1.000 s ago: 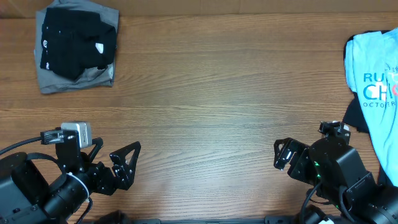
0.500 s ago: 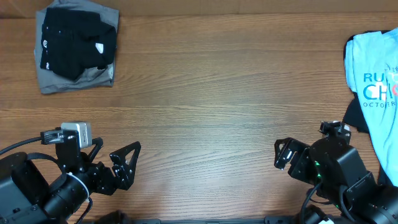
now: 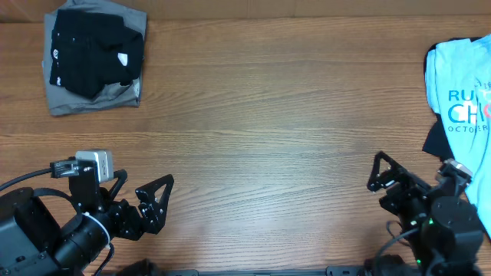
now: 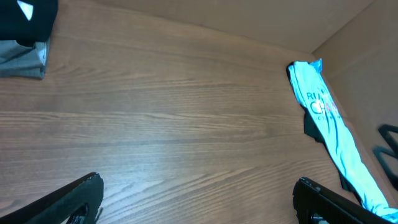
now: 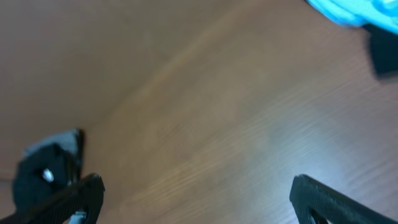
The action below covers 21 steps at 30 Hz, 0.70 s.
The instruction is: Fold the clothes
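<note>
The table [image 3: 261, 115] is mostly bare wood. At its right edge the T-shirt [image 3: 460, 115] lies crumpled and unfolded over a dark cloth [image 3: 436, 142]. In the far left corner the black garment [image 3: 92, 54] sits folded on the grey one [image 3: 84, 103]. Within the last second the right arm has swung rightward, bringing the right gripper [image 3: 374, 172] nearer the T-shirt, jaws spread and empty. The left gripper [image 3: 159, 203] has not moved and is likewise spread, holding nothing. The T-shirt looks to be the next piece to fetch and fold.

Black garment [image 3: 92, 50], grey garment [image 3: 70, 104], light blue T-shirt [image 3: 454, 70], brown wood-grain table [image 3: 268, 115].
</note>
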Available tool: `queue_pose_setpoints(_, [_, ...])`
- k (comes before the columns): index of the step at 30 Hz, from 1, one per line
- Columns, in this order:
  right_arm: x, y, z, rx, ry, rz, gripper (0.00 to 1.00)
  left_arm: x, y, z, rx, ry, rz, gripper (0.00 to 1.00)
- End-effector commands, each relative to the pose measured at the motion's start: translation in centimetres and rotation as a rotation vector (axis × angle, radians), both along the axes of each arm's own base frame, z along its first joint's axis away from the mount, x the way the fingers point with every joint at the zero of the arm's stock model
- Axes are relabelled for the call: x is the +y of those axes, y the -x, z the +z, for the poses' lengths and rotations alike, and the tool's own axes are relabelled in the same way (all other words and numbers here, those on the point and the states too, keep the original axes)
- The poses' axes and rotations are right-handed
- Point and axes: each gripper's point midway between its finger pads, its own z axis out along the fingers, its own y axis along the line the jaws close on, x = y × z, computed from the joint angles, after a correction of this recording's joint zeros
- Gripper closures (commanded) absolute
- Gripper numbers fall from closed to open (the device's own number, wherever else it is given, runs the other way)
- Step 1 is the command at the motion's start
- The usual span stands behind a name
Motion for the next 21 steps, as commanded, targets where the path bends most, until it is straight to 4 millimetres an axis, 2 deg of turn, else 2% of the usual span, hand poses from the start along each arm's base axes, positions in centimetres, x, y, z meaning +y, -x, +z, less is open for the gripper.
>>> queue_pose_setpoints(1, [0.9, -1.6, -2.5, -0.131, 0.119, 0.121, 0.0, -0.4, 0.1, 0.1, -0.013, 0.002, -0.025, 0.0])
queue_pose_setpoints(5, [0.5, -3.1, -4.4, -0.262, 0.129, 0.093, 0.0, -0.4, 0.1, 0.1, -0.013, 0.002, -0.025, 0.0])
queue_pose_setpoints(11, [0.8, -4.4, -5.2, -0.423, 0.109, 0.121, 0.0, -0.4, 0.1, 0.1, -0.013, 0.002, -0.025, 0.0])
queue_pose_setpoints(15, [0.6, -4.8, -6.0, -0.461, 0.112, 0.115, 0.0, -0.4, 0.1, 0.1, -0.013, 0.002, -0.025, 0.0])
queue_pose_setpoints(21, [0.5, -4.8, -5.5, -0.553, 0.286, 0.143, 0.0, -0.4, 0.1, 0.1, -0.013, 0.001, -0.026, 0.0])
